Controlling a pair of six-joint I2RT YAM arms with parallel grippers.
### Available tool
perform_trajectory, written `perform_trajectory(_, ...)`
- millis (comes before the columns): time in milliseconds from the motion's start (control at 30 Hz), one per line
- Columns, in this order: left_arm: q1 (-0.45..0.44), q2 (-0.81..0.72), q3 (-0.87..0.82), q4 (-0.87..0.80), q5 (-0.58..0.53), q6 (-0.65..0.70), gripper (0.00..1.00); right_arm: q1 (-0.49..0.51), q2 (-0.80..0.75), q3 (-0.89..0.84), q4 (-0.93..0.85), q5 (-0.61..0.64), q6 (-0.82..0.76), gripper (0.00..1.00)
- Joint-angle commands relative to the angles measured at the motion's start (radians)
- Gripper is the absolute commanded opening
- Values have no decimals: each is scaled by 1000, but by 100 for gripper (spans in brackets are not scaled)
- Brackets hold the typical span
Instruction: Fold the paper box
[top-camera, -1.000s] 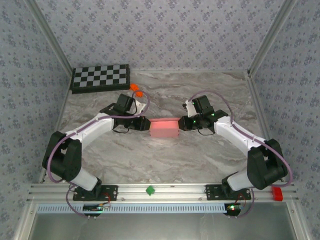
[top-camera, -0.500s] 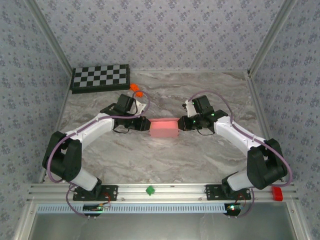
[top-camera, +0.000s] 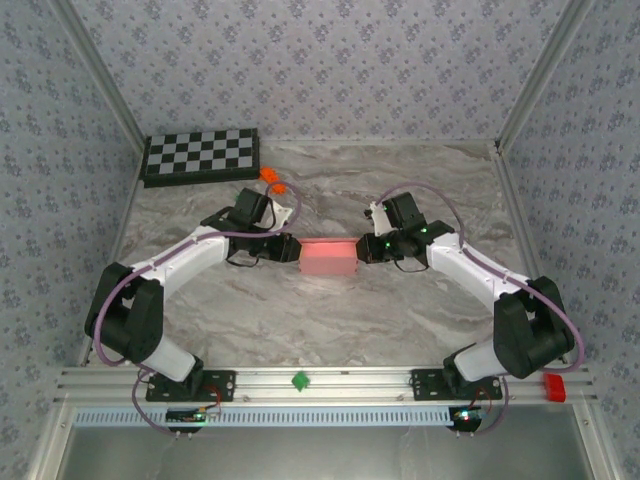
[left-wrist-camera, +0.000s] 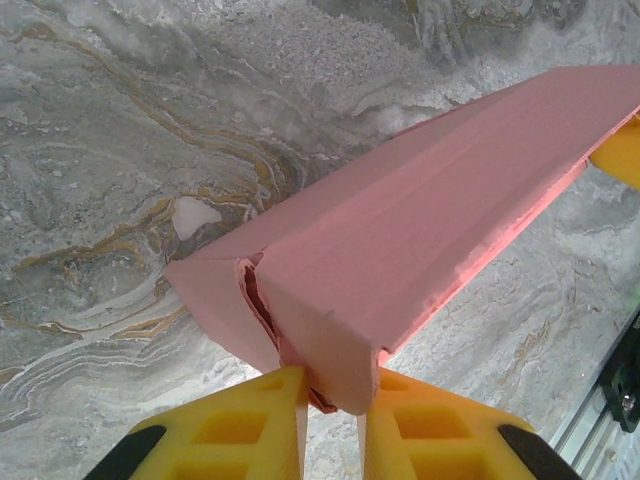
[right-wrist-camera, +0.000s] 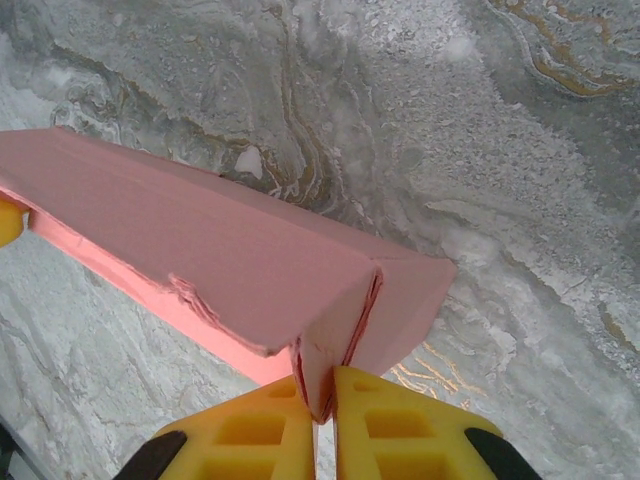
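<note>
At the near edge of the top view, a metal rail (top-camera: 320, 378) carries both arm bases. A small green piece (top-camera: 299, 380) sits at its middle and a red piece (top-camera: 553, 387) at its 3 o'clock end.

Beyond it, at the centre of the marble-patterned table (top-camera: 330, 310), lies the paper box (top-camera: 329, 257), a pink open rectangular box with its long side running 9 to 3 o'clock.

The left gripper (top-camera: 293, 248) meets the box's 9 o'clock end. In the left wrist view this gripper (left-wrist-camera: 330, 385) has its yellow fingers (left-wrist-camera: 255, 420) nearly together, pinching the folded end flap of the paper box (left-wrist-camera: 420, 240), whose card edges show rough and layered at that corner.

The right gripper (top-camera: 362, 248) meets the 3 o'clock end. In the right wrist view the right gripper (right-wrist-camera: 325, 392) is likewise almost closed, clamped on the thin end flap of the paper box (right-wrist-camera: 200, 240). The box's far end touches a yellow finger at the 9 o'clock edge of that view.

Compared with a second ago, the box lies in the same spot and both arms hold the same pose. The right gripper's end sits only a trace closer to the box.

Farther back, at 11 o'clock from the box, is a small orange block (top-camera: 270, 178), just beside the left arm's wrist. In the far 11 o'clock corner a black-and-white checkerboard (top-camera: 200, 155) lies against the patterned wall.
</note>
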Motion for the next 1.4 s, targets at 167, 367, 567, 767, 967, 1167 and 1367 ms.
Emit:
perform_trajectory(167,-7,-10,35,-40,-3,16,23,8,13,-5,-59,29,-8,13)
perform_trajectory(367,-9,-25,57,-43,-3,20,29,8,13,9,-57,30,-7,14)
perform_trajectory(567,-8,-41,60,-46,-6,23,34,8,16,16,-57,34,-7,14)
perform_trajectory(767,-6,-74,53,-44,-15,29,37,6,18,17,-58,34,-4,14)
perform_trajectory(967,0,-117,43,-18,-18,23,42,7,17,28,-61,33,-3,15)
perform_trajectory(1167,13,-120,35,9,-22,11,39,7,13,40,-59,32,-3,15)
perform_trajectory(1367,16,-78,37,10,-13,12,27,6,19,44,-60,28,-5,16)
